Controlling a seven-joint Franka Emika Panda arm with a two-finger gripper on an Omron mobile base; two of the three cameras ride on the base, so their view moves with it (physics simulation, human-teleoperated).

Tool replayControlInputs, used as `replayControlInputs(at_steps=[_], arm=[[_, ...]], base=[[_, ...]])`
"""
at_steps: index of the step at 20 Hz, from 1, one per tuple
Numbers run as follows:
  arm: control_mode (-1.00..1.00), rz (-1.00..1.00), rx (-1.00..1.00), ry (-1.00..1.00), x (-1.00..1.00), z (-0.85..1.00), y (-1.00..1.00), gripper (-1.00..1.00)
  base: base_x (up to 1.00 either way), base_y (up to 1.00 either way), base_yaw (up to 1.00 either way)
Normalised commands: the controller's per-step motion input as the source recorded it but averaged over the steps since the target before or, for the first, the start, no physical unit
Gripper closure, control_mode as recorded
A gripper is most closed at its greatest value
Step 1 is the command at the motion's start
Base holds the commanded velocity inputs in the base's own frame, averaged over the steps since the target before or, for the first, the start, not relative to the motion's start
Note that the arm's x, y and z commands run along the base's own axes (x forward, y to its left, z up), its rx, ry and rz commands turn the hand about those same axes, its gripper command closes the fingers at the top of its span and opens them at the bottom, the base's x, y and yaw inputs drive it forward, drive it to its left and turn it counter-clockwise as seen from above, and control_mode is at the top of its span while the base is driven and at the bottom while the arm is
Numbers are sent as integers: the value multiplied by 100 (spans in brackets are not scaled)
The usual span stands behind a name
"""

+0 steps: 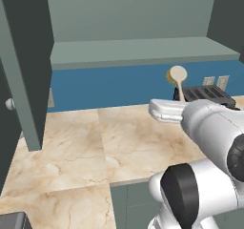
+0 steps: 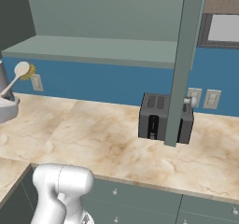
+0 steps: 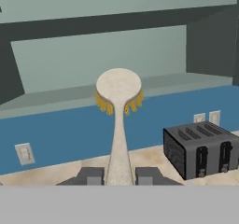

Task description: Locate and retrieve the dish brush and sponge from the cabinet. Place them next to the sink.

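My gripper (image 3: 119, 176) is shut on the handle of the dish brush (image 3: 119, 125). The brush stands upright, its round pale head with yellow bristles (image 3: 118, 91) above the fingers. In the left base view the dish brush (image 1: 178, 75) rises just beyond my white wrist, in front of the blue wall. It also shows at the far left of the right base view (image 2: 18, 73), above the gripper (image 2: 3, 96). The cabinet (image 1: 138, 49) stands open above the counter, and the part of its pale shelf (image 2: 93, 48) that shows is bare. The sponge and the sink are out of view.
A dark toaster (image 2: 158, 118) stands on the marble counter (image 1: 119, 142), right of the brush. The open cabinet doors (image 1: 26, 66) (image 2: 184, 64) hang down on both sides, one with a white knob (image 2: 190, 101). Wall outlets (image 3: 24, 153) sit on the blue backsplash.
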Motion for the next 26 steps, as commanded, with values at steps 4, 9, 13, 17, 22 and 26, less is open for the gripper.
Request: replayControlInputs(at_steps=[4,9,13,17,22,26], arm=[[-100,5,0,3,-50,-8,-9,100],[-100,7,0,17,-31,-13,-4,100],[-100,2,0,11,-15,-15,-1,100],[-100,0,0,0,0,0,0,100],[100,0,0,1,-2,-2,0,100],[100,0,0,0,0,0,0,100]], base=[[0,0,0],[0,0,0],[0,0,0],[0,0,0],[0,0,0],[-29,-12,0]])
